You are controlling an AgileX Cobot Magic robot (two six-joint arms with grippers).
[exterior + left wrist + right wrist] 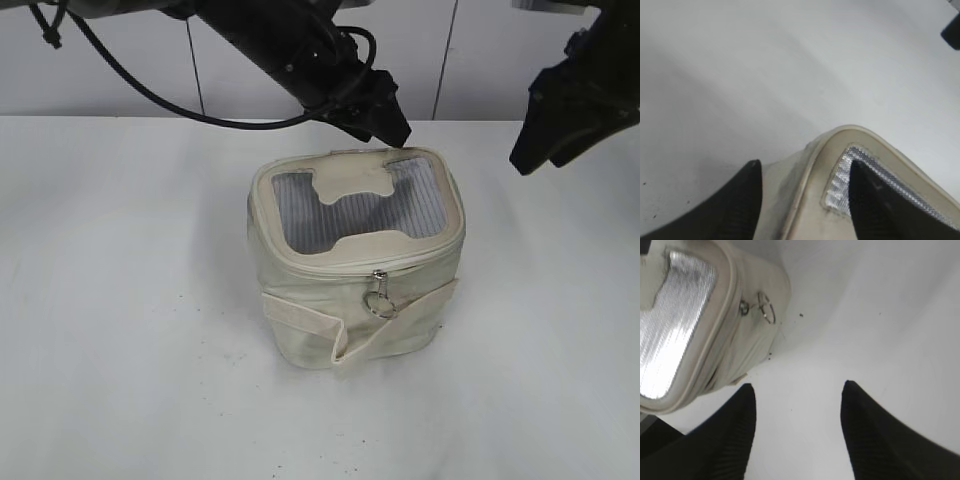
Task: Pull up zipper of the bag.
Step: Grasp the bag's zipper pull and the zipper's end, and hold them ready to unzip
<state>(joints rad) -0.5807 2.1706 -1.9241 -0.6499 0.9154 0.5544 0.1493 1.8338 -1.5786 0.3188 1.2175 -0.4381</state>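
Sitting pretty much in the middle of the white table (120,300) was the bag (355,300), upright, lid facing up with the grey ribbed window panels (345,208) showing. The zipper (400,262) ran round the lid edge, and one silver slider with its ring pull (380,298) hung on the front face, right above the loose strap (340,325) that drooped across the front.

The left gripper (805,200) was down at the back edge of the lid, jaws apart and straddling the rim corner, one finger outside the bag and the other over the window panel. It wasn't clamped on anything as far as I could see.

The right gripper (797,435) hung in the air off to the right, well apart from the bag, jaws spread and empty, with just bare table between them.
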